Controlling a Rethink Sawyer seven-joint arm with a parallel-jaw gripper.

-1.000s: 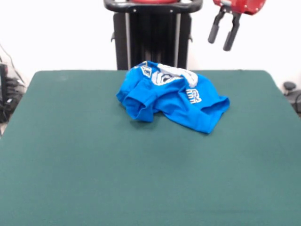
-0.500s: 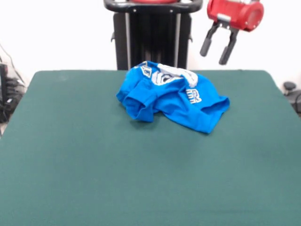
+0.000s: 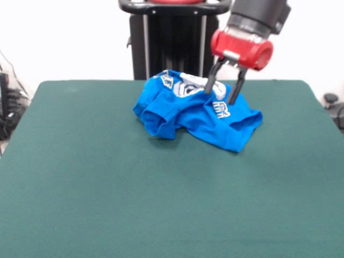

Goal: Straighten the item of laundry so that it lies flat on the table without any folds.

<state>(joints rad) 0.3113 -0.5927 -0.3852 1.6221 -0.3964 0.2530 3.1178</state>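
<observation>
The item of laundry is a bright blue T-shirt with white lettering, lying crumpled in a heap at the far middle of the green table. Its edges are rolled and folded over one another. My gripper hangs from the red wrist directly over the heap's right part. It is open, with both dark fingers pointing down at the white lettering. Whether the tips touch the cloth cannot be told from this view.
The black pedestal stands just behind the far table edge, close to the shirt. Dark cables and equipment lie off the table's left side, and a small dark object sits off its right side.
The gripper has come down and to the left from the top right corner to over the shirt. It stays open. The shirt has not moved.
</observation>
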